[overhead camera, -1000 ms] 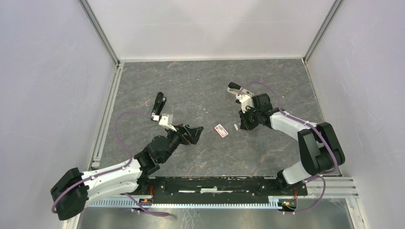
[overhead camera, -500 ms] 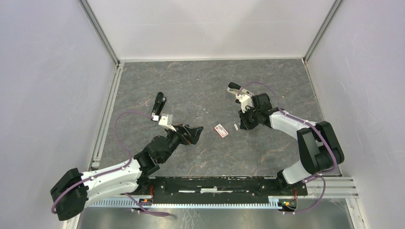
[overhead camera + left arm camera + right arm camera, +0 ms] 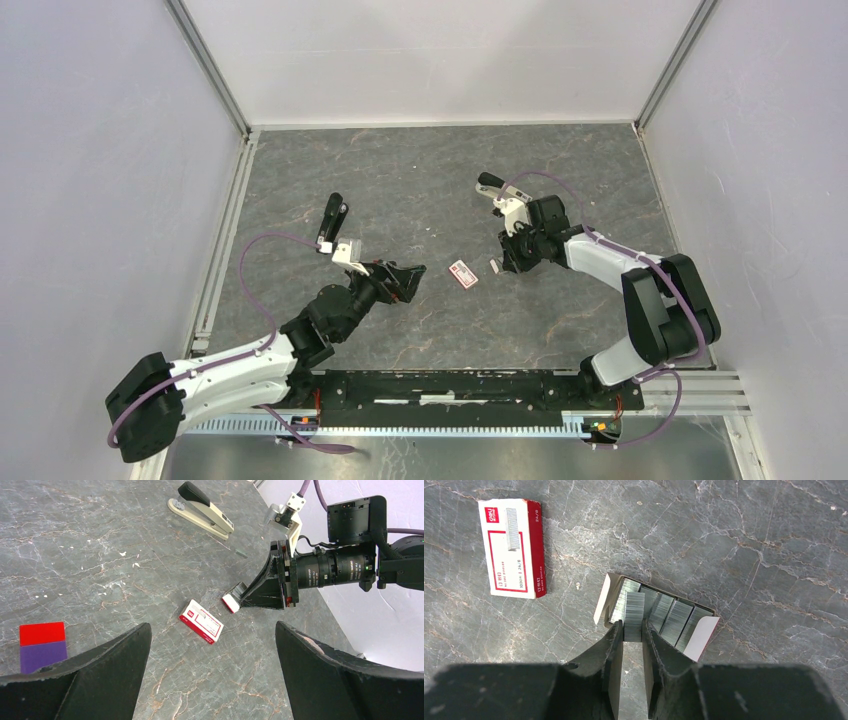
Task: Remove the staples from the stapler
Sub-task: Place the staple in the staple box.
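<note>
The stapler [image 3: 202, 513], a black top on a grey-beige body, lies at the back of the table [image 3: 489, 184], just beyond the right arm. A silvery strip of staples [image 3: 634, 614] sits between my right gripper's [image 3: 632, 627] fingertips, which press on both its sides. It rests on an open little card tray [image 3: 703, 631] that holds several more strips. In the top view the right gripper [image 3: 503, 262] points down at that tray. My left gripper [image 3: 211, 630] stands wide open above the table [image 3: 412, 275], with nothing between its fingers.
A red-and-white staple box [image 3: 463, 274] lies between the two grippers [image 3: 201, 628], left of the tray [image 3: 513, 547]. A red-and-purple block [image 3: 42, 640] lies near the left fingers. A black bar [image 3: 334, 214] rests at the left. Walls enclose the table.
</note>
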Tool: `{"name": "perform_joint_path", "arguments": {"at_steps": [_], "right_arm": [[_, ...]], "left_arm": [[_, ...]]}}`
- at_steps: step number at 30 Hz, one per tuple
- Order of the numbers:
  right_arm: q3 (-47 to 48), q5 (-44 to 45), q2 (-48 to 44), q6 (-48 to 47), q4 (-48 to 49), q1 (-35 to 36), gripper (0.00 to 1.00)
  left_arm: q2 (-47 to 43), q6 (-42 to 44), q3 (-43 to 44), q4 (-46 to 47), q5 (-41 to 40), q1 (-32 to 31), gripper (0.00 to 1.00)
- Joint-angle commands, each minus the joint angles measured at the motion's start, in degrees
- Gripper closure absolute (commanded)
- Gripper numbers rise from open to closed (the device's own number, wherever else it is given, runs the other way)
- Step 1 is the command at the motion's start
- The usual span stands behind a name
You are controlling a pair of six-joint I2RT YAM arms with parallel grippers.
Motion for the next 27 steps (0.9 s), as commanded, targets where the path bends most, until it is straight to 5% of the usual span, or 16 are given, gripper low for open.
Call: {"name": "perform_joint_path", "arguments": {"at_steps": [1,27], "right_arm": [[1.96,0.28,0.19,0.32,1.25,0.42,0.74],[1.44,-0.57,-2.43,0.4,1.71,0.44,0.71]], "left_arm": [[-0.63,-1.13,-0.37,3.1,-1.98,0.01,0.01],[-1.13,-1.58,-0.63,2.66,-1.89,-0.01,0.01]]}}
